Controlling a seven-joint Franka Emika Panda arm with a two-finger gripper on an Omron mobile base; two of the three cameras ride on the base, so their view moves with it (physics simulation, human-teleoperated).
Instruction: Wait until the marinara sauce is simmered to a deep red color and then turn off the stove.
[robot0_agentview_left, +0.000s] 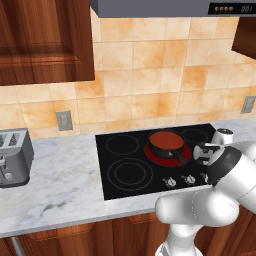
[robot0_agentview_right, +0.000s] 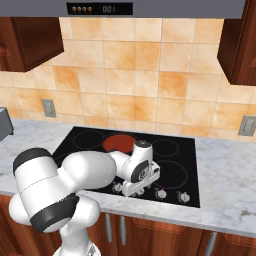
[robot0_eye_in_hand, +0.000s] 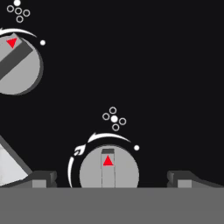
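The marinara sauce (robot0_agentview_left: 166, 140) is a flat red-brown disc in a small dark long-handled pan on the middle burner, which glows red around it. From the right, the sauce (robot0_agentview_right: 119, 142) shows just behind my hand. The stove (robot0_agentview_left: 125, 170) is a glossy black cooktop with silver knobs along its front edge. My gripper (robot0_eye_in_hand: 111, 178) hangs open just above one knob (robot0_eye_in_hand: 108, 173), whose red arrow points up in the hand view. One fingertip (robot0_eye_in_hand: 43, 178) stands on each side of it, apart from it. A second knob (robot0_eye_in_hand: 15, 65) sits at the upper left, turned aslant.
A grey toaster (robot0_agentview_left: 12, 157) stands on the marble counter (robot0_agentview_left: 60, 185) at the far left. A range hood (robot0_agentview_right: 100, 8) hangs over the stove, with dark wood cabinets on both sides. More knobs (robot0_agentview_right: 161, 194) lie to the right of my hand.
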